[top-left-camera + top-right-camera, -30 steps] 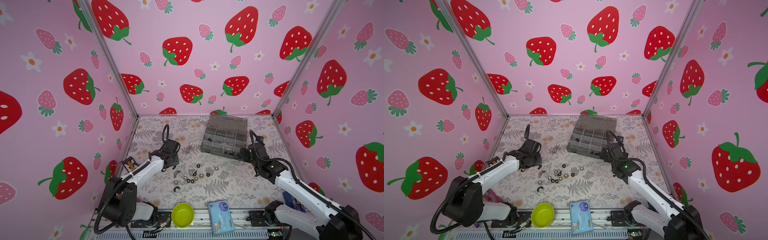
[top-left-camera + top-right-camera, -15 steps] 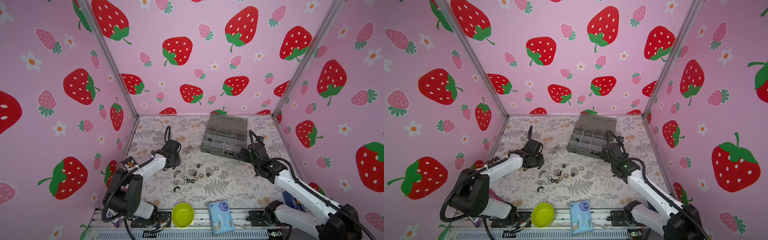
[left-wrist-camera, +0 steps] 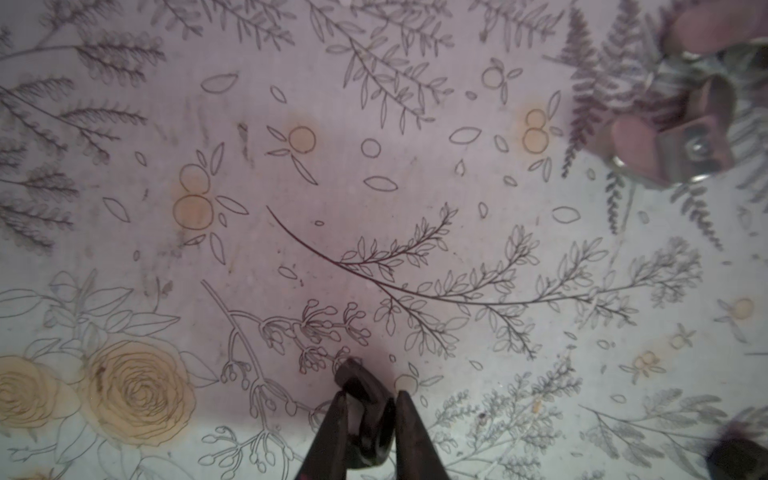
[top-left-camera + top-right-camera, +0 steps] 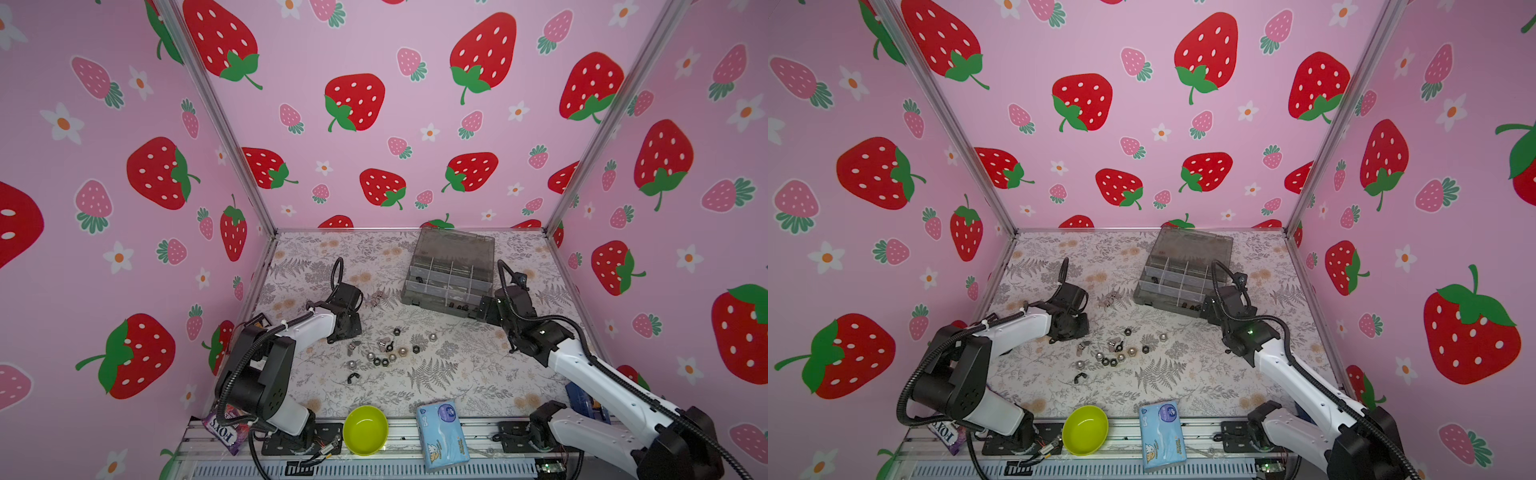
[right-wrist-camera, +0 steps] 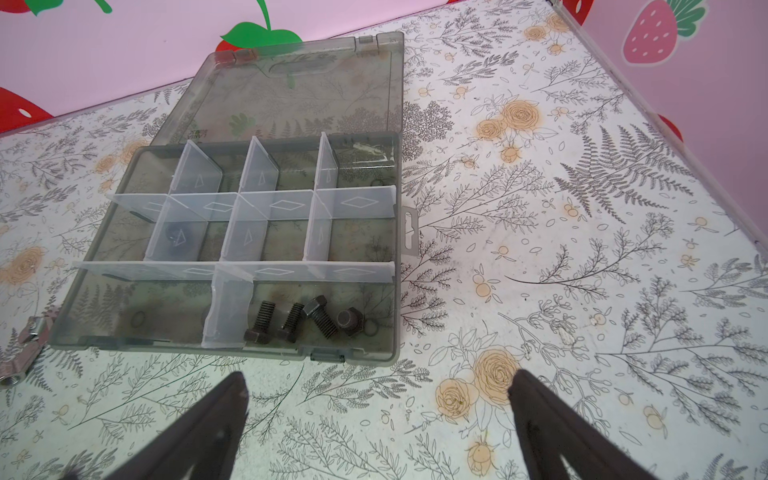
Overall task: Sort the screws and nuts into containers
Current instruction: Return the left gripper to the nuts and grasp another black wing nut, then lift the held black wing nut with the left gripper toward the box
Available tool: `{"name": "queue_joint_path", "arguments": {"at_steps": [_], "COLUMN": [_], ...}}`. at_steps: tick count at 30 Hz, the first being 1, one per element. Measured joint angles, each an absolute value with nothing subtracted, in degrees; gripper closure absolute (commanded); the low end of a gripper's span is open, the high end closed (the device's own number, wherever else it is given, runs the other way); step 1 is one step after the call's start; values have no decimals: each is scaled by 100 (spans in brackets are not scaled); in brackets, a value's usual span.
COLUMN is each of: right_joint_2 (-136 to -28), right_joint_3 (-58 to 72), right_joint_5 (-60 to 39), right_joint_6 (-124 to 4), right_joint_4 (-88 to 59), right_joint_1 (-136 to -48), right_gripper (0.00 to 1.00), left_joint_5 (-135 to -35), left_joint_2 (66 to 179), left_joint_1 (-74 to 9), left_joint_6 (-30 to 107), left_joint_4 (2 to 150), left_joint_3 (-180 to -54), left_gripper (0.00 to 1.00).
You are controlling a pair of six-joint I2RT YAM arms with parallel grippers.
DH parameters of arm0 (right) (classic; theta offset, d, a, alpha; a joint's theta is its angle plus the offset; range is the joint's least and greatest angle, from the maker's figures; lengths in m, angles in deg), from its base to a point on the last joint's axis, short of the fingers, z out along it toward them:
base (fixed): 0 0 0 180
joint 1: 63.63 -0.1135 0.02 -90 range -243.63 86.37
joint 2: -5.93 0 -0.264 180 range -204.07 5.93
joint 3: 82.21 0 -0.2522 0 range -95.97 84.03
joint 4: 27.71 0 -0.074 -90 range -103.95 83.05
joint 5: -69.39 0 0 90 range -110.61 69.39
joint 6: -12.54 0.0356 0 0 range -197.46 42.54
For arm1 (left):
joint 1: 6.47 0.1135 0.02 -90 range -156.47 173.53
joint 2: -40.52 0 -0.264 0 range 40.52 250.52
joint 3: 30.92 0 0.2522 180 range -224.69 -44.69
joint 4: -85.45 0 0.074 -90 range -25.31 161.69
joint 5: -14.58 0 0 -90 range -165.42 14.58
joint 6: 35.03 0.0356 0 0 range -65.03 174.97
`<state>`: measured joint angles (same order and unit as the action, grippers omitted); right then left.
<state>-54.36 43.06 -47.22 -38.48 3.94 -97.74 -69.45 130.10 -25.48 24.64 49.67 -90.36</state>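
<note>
Two dark fingers (image 3: 332, 424) of the left claw (image 3: 370, 399) press on a black nut (image 3: 368, 424) from either side, so this claw is grasping it. Whether the nut has left the counter (image 3: 374, 208) I cannot tell. The claw points straight down, probably because a pinch from above is the only way to take so small a piece lying flat.

In both top views the loose pile (image 4: 386, 353) of nuts lies near this claw at about four o'clock. A knot of silver wing nuts (image 4: 376, 296) sits between one and two o'clock. The box (image 4: 449, 291) is farther off, just past two. Though some of the pieces touch one another, each can be taken singly.

The box lid (image 5: 299, 83) is thrown right back, leaving every cell open from above. Four black screws (image 5: 307, 320) lie together in the front cell nearest the right claw (image 5: 379, 374). One dark piece (image 5: 178, 239) shows dimly behind a divider in the middle row.

The right claw is released, its fingers spread wide over bare counter just beside the box's front edge, at about five o'clock of the box in a top view. It holds nothing and looks parked clear of the cells.

By my reading most of the sorting is yet to do, and the black nut needs a cell other than the screws'.
</note>
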Motion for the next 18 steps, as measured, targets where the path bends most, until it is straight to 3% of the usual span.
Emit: {"name": "queue_joint_path", "arguments": {"at_steps": [9,13,18], "right_joint_2": [-5495,-5530,-5569], "right_joint_3": [4306,4306,4306], "right_joint_5": [-4726,-4724,-4722], "right_joint_6": [-3848,-3848,-3850], "right_joint_4": [394,394,392], "right_joint_1": [-9774,-9774,-9774], "right_gripper": [0,0,0], "left_joint_5": [-6949,-6947,-6960], "left_joint_2": [13047,13097,13099], "left_joint_1": [-2532,-2521,-2517], "left_joint_6": [2451,2440,2414], "left_joint_4": [5166,5238,5267], "left_joint_3": [-9036,-9038,-9040], "left_gripper": [79,71,70]}}
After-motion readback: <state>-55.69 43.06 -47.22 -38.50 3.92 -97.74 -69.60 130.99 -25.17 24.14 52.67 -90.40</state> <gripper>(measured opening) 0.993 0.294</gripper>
